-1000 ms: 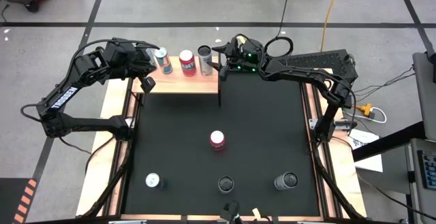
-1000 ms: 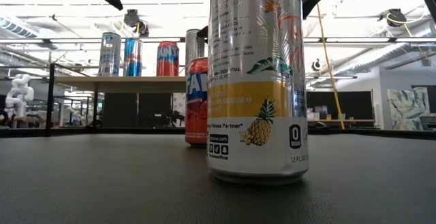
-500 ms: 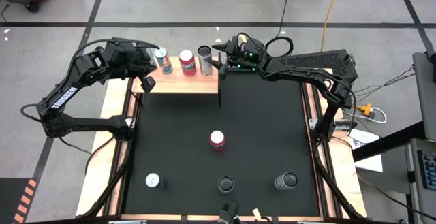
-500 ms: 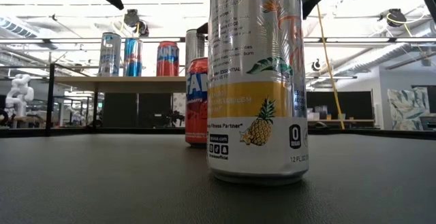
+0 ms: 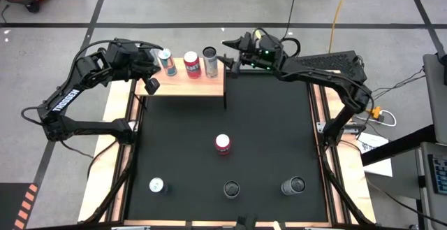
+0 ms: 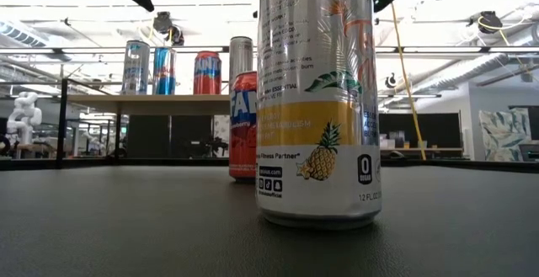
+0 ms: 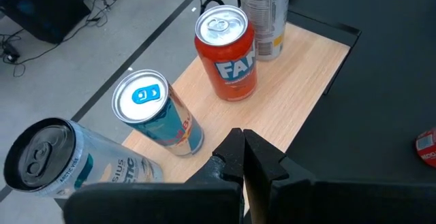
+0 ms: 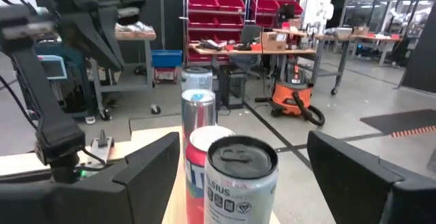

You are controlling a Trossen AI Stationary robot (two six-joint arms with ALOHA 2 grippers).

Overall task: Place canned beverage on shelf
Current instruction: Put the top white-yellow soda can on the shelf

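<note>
Right tool (image 5: pixel 228 53): fingers spread and empty, hovering just off the right end of the pale tan wood shelf on its thin black frame (image 5: pixel 187 84). In the right wrist view the two dark fingers (image 8: pixel 146 173) stand wide apart, with the silver can with white-and-black label (image 8: pixel 231 183) nearest between them but not touched.

That silver can (image 5: pixel 209 61) stands upright at the right end of the row on the shelf. Next in line: red soda can (image 5: pixel 191 64), blue-and-silver can (image 5: pixel 167 61), then a pale can with dark lid (image 7: pixel 51 159).

Left tool (image 7: pixel 240 164): fingers pressed together, holding nothing, above the shelf's left front part.

On the black mat surface (image 5: pixel 272 139): red-topped can (image 5: pixel 223 144) mid-mat; three more cans along the near edge, one being the pineapple-print can (image 6: pixel 317 100).
</note>
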